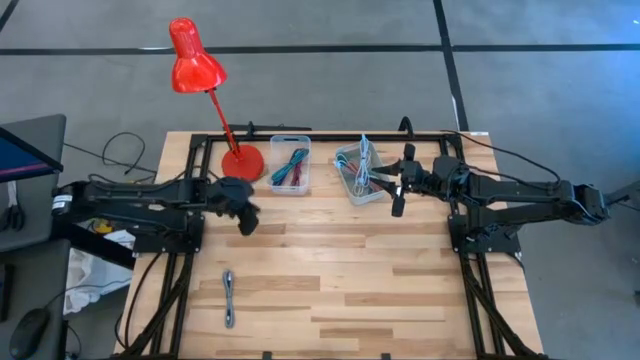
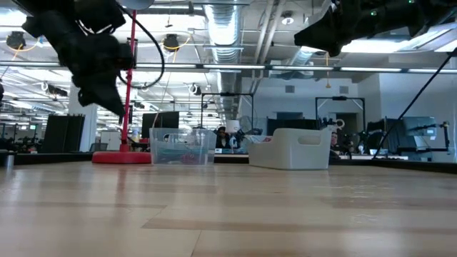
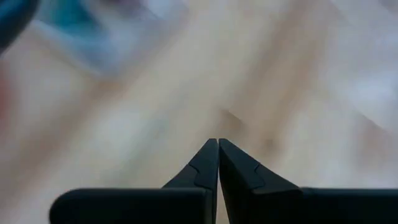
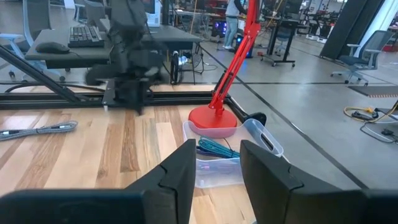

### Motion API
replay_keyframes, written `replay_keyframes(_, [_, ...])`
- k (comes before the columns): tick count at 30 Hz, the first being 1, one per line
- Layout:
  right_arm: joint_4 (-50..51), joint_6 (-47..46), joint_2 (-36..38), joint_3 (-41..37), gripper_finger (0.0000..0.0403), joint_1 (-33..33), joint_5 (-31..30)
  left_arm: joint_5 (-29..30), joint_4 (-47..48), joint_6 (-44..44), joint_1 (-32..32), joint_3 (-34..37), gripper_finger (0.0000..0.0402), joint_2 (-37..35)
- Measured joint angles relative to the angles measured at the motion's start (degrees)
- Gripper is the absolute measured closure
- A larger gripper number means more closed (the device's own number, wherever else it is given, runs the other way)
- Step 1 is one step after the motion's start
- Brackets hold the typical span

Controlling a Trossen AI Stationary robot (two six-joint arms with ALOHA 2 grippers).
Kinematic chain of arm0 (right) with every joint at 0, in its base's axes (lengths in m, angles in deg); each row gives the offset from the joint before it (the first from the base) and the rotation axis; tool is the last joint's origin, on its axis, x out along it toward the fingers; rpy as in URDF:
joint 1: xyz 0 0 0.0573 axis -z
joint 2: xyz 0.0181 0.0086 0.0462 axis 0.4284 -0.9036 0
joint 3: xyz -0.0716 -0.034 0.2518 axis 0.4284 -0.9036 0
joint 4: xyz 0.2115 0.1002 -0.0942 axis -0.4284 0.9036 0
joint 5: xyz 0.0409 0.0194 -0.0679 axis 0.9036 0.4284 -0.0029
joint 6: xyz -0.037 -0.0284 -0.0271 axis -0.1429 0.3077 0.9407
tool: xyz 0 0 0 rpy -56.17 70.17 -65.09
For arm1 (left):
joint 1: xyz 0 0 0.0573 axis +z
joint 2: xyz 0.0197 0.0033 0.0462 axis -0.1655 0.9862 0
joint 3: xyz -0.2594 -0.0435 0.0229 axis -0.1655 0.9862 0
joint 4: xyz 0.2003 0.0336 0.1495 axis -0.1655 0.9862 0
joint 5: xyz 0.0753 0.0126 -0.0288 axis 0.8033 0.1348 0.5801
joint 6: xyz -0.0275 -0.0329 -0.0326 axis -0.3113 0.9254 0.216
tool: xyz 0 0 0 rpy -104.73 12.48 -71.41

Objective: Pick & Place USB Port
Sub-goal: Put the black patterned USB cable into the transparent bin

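Looking straight down on the wooden table, we saw the left gripper above the boards near the base of the red lamp. Its fingers were pressed together with nothing between them — the left wrist view showed the two dark tips meeting in one line over the blurred wood.

The right gripper was at the right edge of the white bin, which held a tangle of cables. Its fingers stood apart, and nothing was held between them. Past them, in the right wrist view, we saw the clear box with a teal cable inside, just beside the round red foot of the lamp, and farther off the left arm as a dark blur.

The clear box and the white bin stood side by side at the back of the table, a little apart. A braided grey cable with plugs at its ends lay alone on the front left part of the table, well apart from both grippers. Which of the things was the USB port we could not tell — the plugs were too small to read.

In the low view both arms hung above the table, and the box and the bin stood on the far side.
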Motion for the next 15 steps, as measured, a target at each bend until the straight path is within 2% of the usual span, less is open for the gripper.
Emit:
replay_keyframes(3, [-0.01, 0.0, 0.0, 0.0, 0.0285, 0.0, 0.0, -13.37, 0.11, 2.2, -0.16, 0.0, 0.0389, 2.63])
replay_keyframes(5, [0.0, 0.0, 0.0, 0.0, 0.0285, 0.0, 0.0, -19.58, 0.14, 5.4, -0.65, 0.0, 0.0389, 4.56])
replay_keyframes(15, [0.0, 0.0, 0.0, 0.0, 0.0285, 0.0, 0.0, -37.26, 0.41, 17.34, -7.61, 0.0, 0.0389, 14.33])
